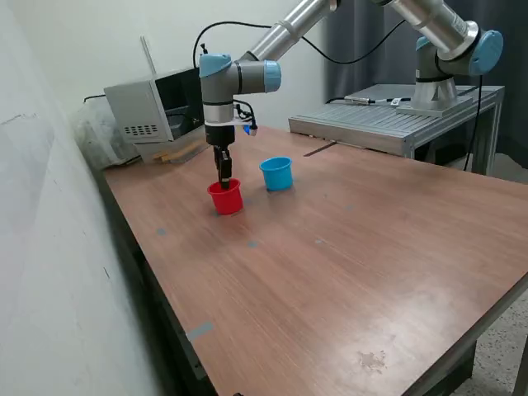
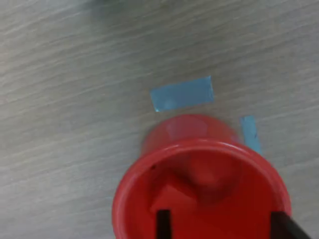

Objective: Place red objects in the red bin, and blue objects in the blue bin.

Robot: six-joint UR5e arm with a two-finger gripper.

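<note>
Small round red plastic cup [image 1: 225, 198] stands left of centre on the brown worktop [image 1: 346, 256], red cubes [image 2: 172, 199] inside; jaws spread, empty, above it; light-blue plastic cup [image 1: 277, 174] beside.

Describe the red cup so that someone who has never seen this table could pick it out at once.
On the brown wooden table, look toward the far end where the robot arm reaches straight down. The gripper hangs right over a small tapered red cup. The light-blue cup of the same size, on the exterior view's right, has nothing above it.
</note>
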